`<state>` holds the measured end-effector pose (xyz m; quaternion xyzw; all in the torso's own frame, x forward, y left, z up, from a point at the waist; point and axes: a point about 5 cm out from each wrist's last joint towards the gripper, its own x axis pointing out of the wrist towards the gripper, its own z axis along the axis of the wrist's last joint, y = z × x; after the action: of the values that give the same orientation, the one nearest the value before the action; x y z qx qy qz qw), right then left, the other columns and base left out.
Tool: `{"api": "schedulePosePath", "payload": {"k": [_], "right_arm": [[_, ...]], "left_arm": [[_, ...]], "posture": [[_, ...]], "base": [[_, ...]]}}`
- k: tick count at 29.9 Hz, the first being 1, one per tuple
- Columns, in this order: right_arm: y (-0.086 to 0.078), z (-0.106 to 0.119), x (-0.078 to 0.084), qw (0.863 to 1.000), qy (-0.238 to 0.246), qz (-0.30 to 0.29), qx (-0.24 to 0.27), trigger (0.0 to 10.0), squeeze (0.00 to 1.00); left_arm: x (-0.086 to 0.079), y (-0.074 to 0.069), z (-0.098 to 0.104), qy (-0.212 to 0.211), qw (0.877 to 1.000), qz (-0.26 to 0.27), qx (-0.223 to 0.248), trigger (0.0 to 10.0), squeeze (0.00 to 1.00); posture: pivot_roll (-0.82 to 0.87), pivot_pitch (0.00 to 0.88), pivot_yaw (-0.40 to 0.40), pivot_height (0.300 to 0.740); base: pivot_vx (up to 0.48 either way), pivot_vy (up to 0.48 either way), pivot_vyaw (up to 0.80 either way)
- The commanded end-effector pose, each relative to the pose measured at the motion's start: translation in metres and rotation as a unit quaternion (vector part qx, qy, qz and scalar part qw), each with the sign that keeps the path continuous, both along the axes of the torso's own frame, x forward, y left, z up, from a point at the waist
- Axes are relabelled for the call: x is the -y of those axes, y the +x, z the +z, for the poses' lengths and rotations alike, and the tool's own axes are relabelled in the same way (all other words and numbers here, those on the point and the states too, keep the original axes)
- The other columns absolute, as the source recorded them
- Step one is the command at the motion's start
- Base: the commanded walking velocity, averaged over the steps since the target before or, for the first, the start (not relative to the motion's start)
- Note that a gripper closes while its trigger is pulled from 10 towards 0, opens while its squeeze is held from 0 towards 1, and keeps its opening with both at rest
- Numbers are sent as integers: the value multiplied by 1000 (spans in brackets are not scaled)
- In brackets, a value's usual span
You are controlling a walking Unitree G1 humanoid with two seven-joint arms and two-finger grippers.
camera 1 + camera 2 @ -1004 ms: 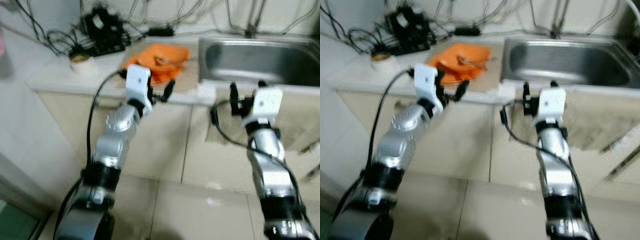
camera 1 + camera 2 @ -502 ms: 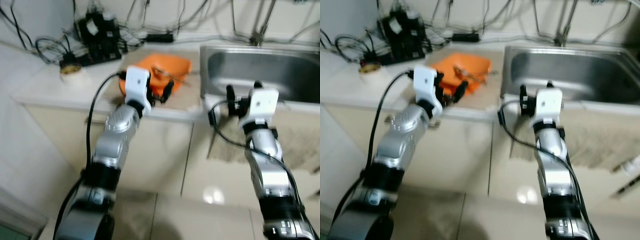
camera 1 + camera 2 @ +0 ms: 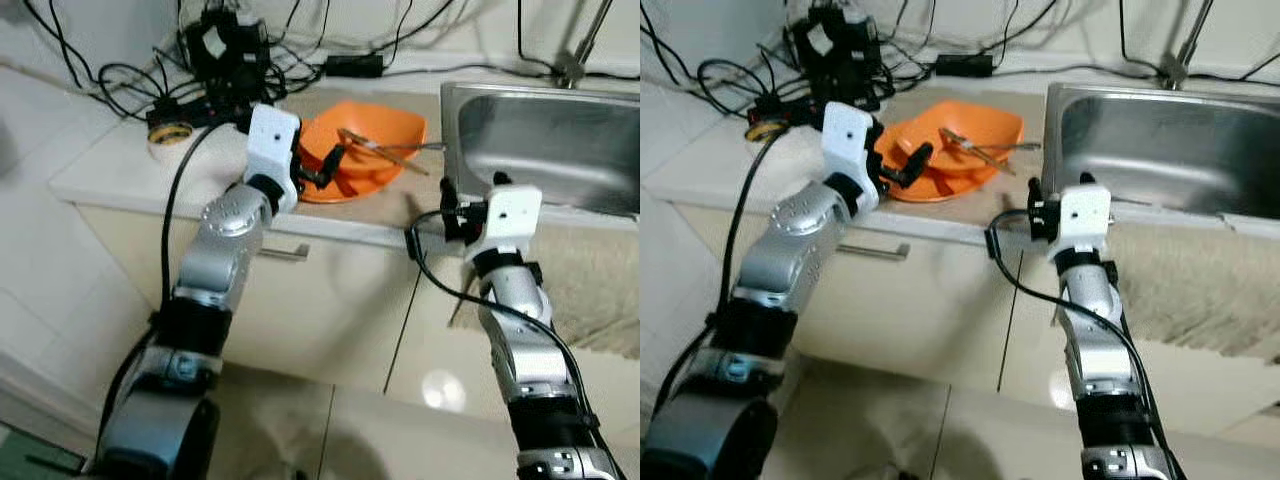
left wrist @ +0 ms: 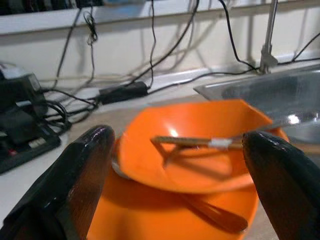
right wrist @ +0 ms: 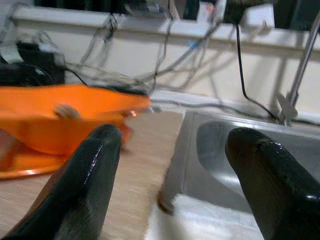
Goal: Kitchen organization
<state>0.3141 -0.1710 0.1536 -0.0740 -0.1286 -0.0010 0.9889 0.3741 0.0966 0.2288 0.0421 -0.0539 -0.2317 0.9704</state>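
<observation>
Stacked orange bowls (image 3: 365, 150) sit on the counter left of the sink, with a pair of chopsticks (image 3: 390, 146) lying across the top bowl. My left gripper (image 3: 318, 172) is open and hovers at the bowls' near left rim, holding nothing. In the left wrist view its fingers (image 4: 70, 190) stand wide on either side of the orange bowl (image 4: 195, 155), and a spoon (image 4: 212, 216) lies in the dish beneath. My right gripper (image 3: 465, 195) is open and empty at the counter's front edge, between the bowls and the sink (image 5: 225, 150).
A steel sink (image 3: 550, 130) with a faucet (image 3: 575, 60) fills the counter's right. Black chargers and tangled cables (image 3: 220, 50) and a tape roll (image 3: 170, 135) lie at the back left. A towel (image 3: 590, 300) hangs below the sink, and a cabinet handle (image 3: 280, 252) juts out below the counter.
The whole view has shifted and sharpened as the camera came nearer the counter. My left gripper is now closer to the bowls' rim. Both grippers stay open and empty.
</observation>
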Motion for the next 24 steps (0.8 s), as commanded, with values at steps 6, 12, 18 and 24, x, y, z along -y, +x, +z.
{"api": "schedulePosePath", "payload": {"k": [6, 12, 18, 24], "right_arm": [[-2, 3, 0, 1000, 2, -2, 3, 10000, 0], [-3, 2, -1, 1000, 1, -3, 2, 10000, 0], [-6, 2, -1, 1000, 0, -2, 4, 10000, 0], [-9, 3, 2, 1000, -2, -6, 5, 10000, 0]], "left_arm": [[-5, 14, 15, -15, 1000, -2, -23, 10000, 0], [-6, 26, 15, -65, 991, -6, -116, 10000, 0], [-3, 36, 18, -95, 982, -2, -161, 10000, 0], [4, 41, 23, -117, 977, -4, -177, 10000, 0]], "posture": [[7, 0, 83, 740], [-2, 0, 87, 740], [-14, 0, 92, 740], [-32, 0, 98, 740]], "base": [[0, 0, 0], [0, 0, 0], [0, 0, 0], [0, 0, 0]]}}
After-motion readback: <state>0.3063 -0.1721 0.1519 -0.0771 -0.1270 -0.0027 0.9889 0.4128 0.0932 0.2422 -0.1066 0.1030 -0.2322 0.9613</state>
